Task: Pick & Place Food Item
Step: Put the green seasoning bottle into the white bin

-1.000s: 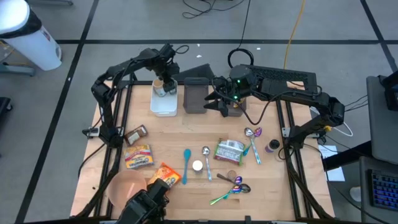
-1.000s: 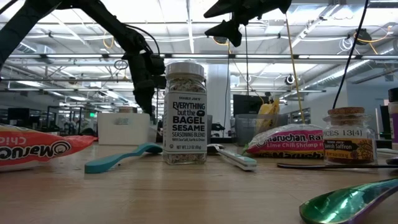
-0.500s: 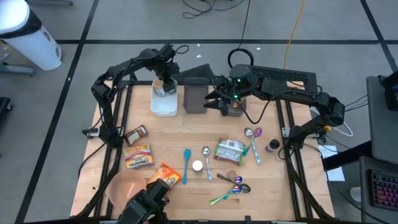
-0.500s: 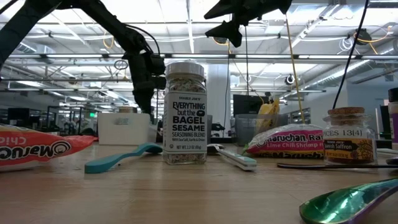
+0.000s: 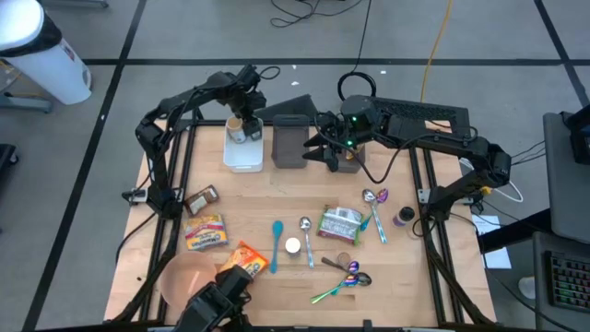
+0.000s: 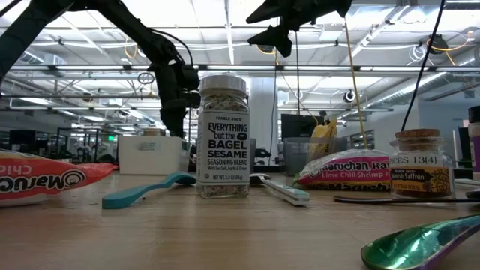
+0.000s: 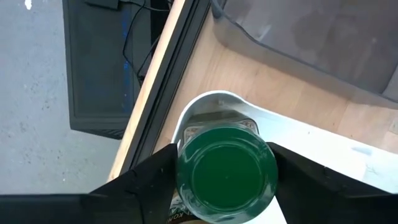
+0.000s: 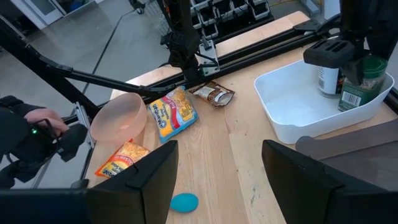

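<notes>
A: Step? Quick.

B: Placing. The left gripper point(image 5: 245, 122) is over the white bin point(image 5: 243, 159) at about 11 o'clock on the table, with the green-lidded jar point(image 7: 226, 173) between its fingers point(image 7: 152, 177). In the right wrist view the jar point(image 8: 359, 87) sits low inside the bin point(image 8: 311, 115), next to a second container point(image 8: 327, 76).

A: Gripping or let go?

B: Can't tell. The fingers flank the lid closely in the left wrist view, and I can't see whether they touch it. I'd judge it's at the release.

A: Jar on the bin floor?

B: Looks like it, but the bin wall hides the base.

A: Right arm?

B: The right gripper point(image 5: 320, 148) waits near 12 o'clock, above the dark bin point(image 5: 288, 146), jaws spread wide, holding nothing.

A: Next move?

B: My guess: open wider, then lift straight up so the fingers clear the lid and don't knock the other container. After that, another food item, maybe the ramen packet point(image 5: 339, 224) around 4 o'clock of centre or the snack bags point(image 5: 205, 231) at 8 o'clock.
</notes>
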Robot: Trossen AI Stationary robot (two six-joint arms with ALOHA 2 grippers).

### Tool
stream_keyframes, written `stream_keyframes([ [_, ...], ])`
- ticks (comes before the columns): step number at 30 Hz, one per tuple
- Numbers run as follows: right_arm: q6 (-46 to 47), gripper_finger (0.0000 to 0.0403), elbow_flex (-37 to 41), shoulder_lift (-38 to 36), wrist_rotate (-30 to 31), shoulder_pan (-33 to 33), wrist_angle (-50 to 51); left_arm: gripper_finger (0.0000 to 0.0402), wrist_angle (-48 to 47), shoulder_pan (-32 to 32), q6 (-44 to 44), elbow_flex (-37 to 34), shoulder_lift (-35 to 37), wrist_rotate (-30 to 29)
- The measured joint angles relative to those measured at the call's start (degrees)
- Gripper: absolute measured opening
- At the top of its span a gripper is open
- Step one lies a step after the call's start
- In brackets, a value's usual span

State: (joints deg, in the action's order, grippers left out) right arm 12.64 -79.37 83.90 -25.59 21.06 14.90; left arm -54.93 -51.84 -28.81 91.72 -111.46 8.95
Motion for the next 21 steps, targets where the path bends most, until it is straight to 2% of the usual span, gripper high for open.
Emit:
stream_keyframes([
  [12, 0.1, 0.0226, 0.0, 0.0, 0.0, 0.0, 0.0, 0.024, -0.8, 1.9, 0.7, 0.2, 0.0, -0.4],
  [21, 0.1, 0.0226, 0.0, 0.0, 0.0, 0.0, 0.0, 0.0241, -3.9, 2.5, 0.5, 5.9, 0.0, -3.4],
])
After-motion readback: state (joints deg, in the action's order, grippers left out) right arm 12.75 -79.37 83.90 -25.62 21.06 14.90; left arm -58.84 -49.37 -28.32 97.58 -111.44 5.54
